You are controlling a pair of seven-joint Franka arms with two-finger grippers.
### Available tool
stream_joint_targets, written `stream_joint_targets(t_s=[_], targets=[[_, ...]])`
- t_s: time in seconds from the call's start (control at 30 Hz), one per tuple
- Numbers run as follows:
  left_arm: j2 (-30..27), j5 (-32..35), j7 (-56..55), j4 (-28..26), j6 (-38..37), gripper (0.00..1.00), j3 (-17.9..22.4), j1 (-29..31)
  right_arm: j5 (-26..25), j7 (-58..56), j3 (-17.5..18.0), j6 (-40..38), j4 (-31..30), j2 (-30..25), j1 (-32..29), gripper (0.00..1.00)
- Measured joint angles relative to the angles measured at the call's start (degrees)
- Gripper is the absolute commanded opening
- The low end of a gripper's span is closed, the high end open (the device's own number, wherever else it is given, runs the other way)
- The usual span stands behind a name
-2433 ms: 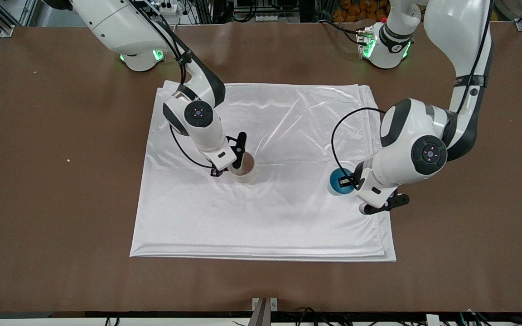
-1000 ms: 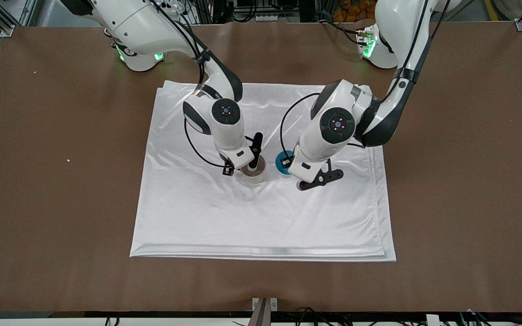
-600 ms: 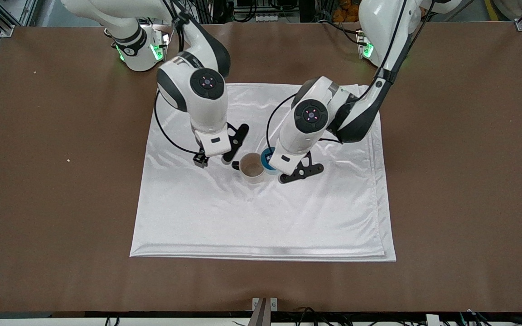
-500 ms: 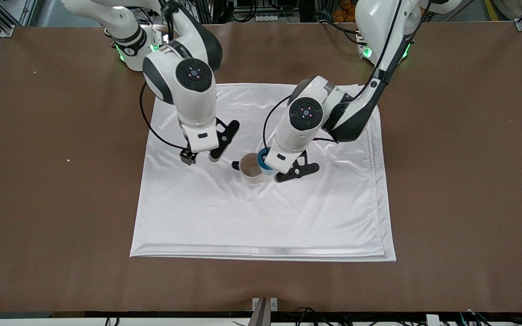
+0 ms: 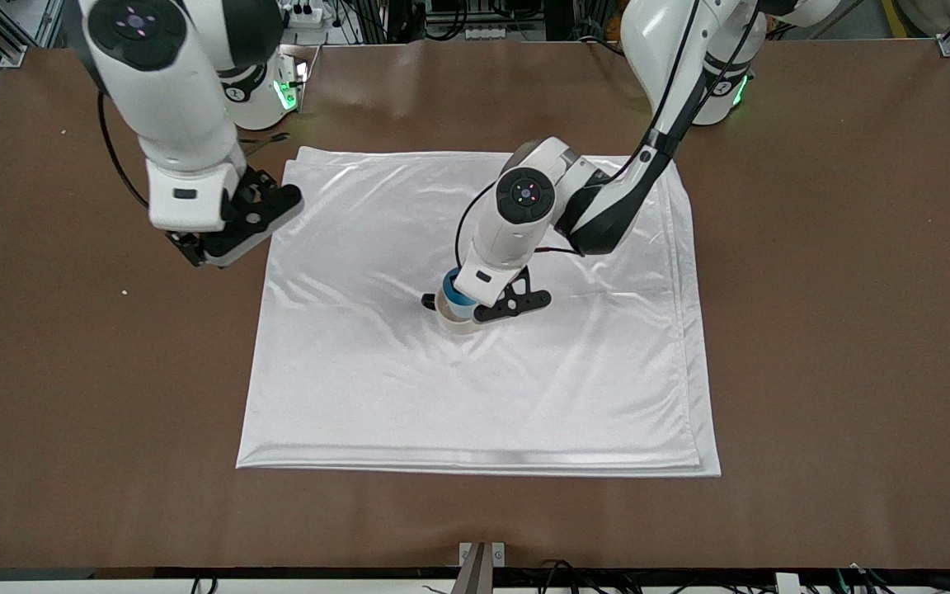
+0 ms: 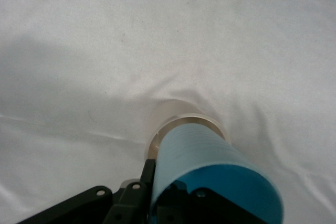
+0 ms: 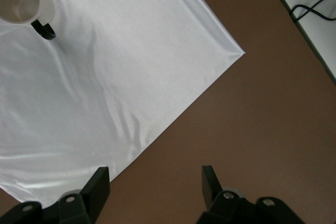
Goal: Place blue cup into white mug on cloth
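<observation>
The left gripper [image 5: 465, 304] was clamped on the blue cup [image 6: 210, 169], right over the white mug [image 5: 452, 318] on the cloth [image 5: 376, 371]. If the cup tilted, it could bump the mug's rim. The right gripper [image 7: 155, 186] was moving away, fingers apart, over the table beside the cloth.

Bright, even light is shining down from above. The big shiny white folded cloth [image 5: 483, 363] is glowing, with pale streaks of glare along its wrinkles. The flat brown table top [image 5: 838, 330] is catching a soft shine near the robot bases. The arms are casting only faint grey shadows. In the left wrist view, the small light-blue cup [image 6: 210, 171] is looking blurry up close.
</observation>
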Motion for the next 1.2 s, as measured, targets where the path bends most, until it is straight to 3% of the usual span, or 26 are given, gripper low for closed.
stream_joint_targets(t_s=[0.13,0.2,0.4,0.6,0.63,0.77,0.8,0.87,1.2], targets=[[0.9,0.0,0.0,0.0,0.4,0.0,0.0,-0.1,0.1,0.1,0.0,-3.6,2.9,-0.8,-2.4,0.82],[1.3,0.0,0.0,0.1,0.7,0.0,0.0,-0.2,0.6,0.1,0.0,-5.2,4.4,-0.8,-3.9,0.92],[2.1,0.1,0.0,0.1,1.4,0.0,0.0,-0.6,4.2,0.1,-0.1,-7.2,6.4,-0.8,-9.0,1.0],[2.7,0.1,0.0,0.1,1.9,0.0,0.0,-0.9,7.4,2.1,-0.2,-8.2,7.0,-0.8,-14.1,1.0],[2.8,0.1,0.0,0.2,1.9,0.04,0.0,-0.9,7.5,3.1,-0.2,-8.6,7.2,-0.8,-14.6,1.0],[3.2,0.1,0.0,0.2,2.0,0.33,0.1,-0.9,7.5,8.0,-0.2,-10.2,8.4,-0.8,-15.3,1.0],[3.2,0.1,0.0,0.2,2.1,0.48,0.1,-0.9,7.5,9.2,-0.3,-10.3,8.6,-0.8,-15.3,1.0],[3.3,0.1,0.0,0.3,2.1,1.0,0.1,-0.9,7.5,12.4,-0.6,-10.6,8.8,-0.8,-15.3,1.0],[3.2,1.3,0.0,1.3,2.1,1.0,0.2,-1.1,9.3,17.2,-5.5,-10.7,9.0,-0.7,-15.3,1.0]])
